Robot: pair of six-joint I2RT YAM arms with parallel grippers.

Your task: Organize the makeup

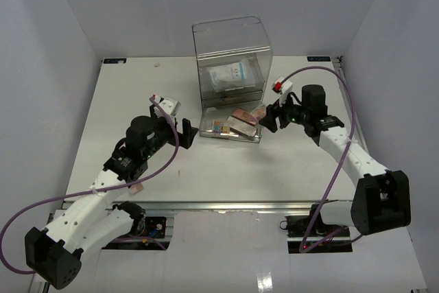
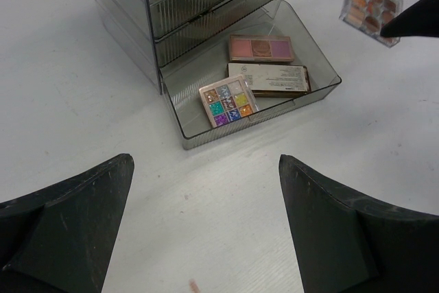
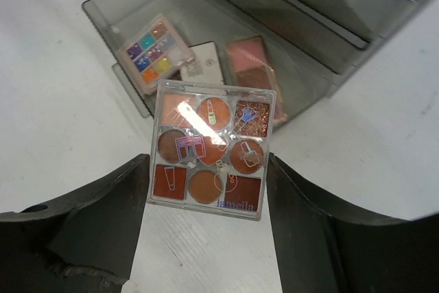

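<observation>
On the white table (image 1: 137, 94) between white walls (image 1: 41, 66), left gripper (image 2: 206, 166) gapes; right gripper (image 3: 206, 169) clamps a palette (image 3: 209, 145).

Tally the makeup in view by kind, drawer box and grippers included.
Eyeshadow palettes: 3 (multicolour palette, pink palette, brown-toned palette)
Flat cases: 1 (white-lidded case)
Sachets: 1 (sachet packet)
Total: 5

You see the clear-cased palette (image 3: 211, 149) in browns and copper glitter; the gridded palette (image 2: 228, 101) teal, purple, yellow; the flat palette (image 2: 260, 48) pink; the drawer box (image 2: 206, 6) smoky grey.
</observation>
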